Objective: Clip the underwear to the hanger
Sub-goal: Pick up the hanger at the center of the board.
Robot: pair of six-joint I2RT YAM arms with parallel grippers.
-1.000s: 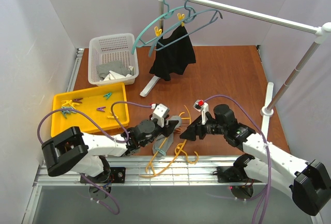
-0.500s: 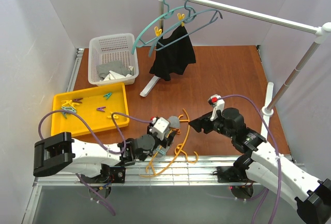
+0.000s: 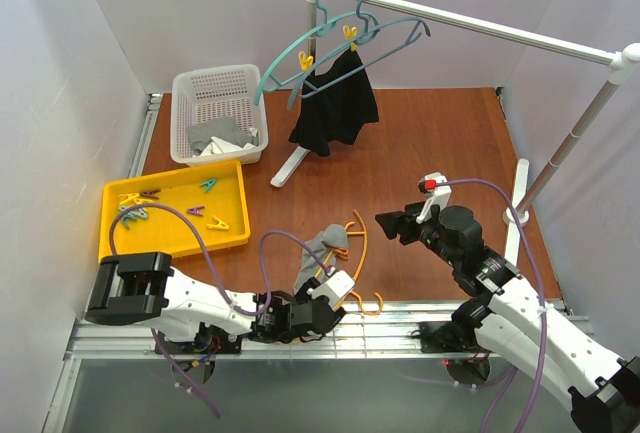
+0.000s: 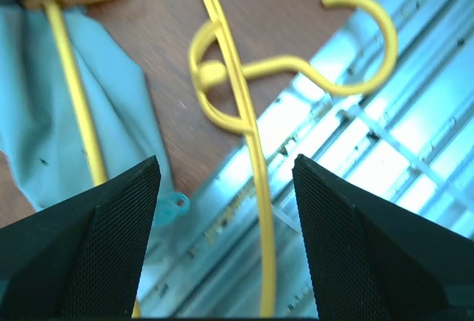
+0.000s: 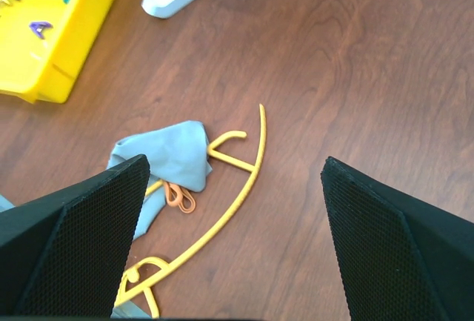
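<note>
Both grippers are spread and hold nothing. The left gripper [image 4: 224,169] hangs low over the near edge of the table. Its wrist view shows an open gap between the pads, with the hanger [image 4: 235,91] running through the view below them, untouched. The right gripper [image 5: 233,165] hovers higher with its jaws wide apart, looking down on the work.

The underwear [image 3: 325,239] lies crumpled on the brown table [image 3: 440,143] in the lower middle of the top view. It is draped over one arm of the hanger, whose hook points toward the metal rail at the bottom edge. An orange clip [image 5: 180,196] sits where the cloth meets the hanger arm. It seems to pinch the two together, though the wrist views do not show how firm the bite is.

My reading is that one clip is on and the arms have let go, so the job is partly done. A second clip would probably steady the loose side of the cloth. That calls for a reach to the yellow tray [image 3: 232,215] at middle left, where spare clips lie. The cloth would then need flattening along the hanger arm before the clip goes on.
</note>
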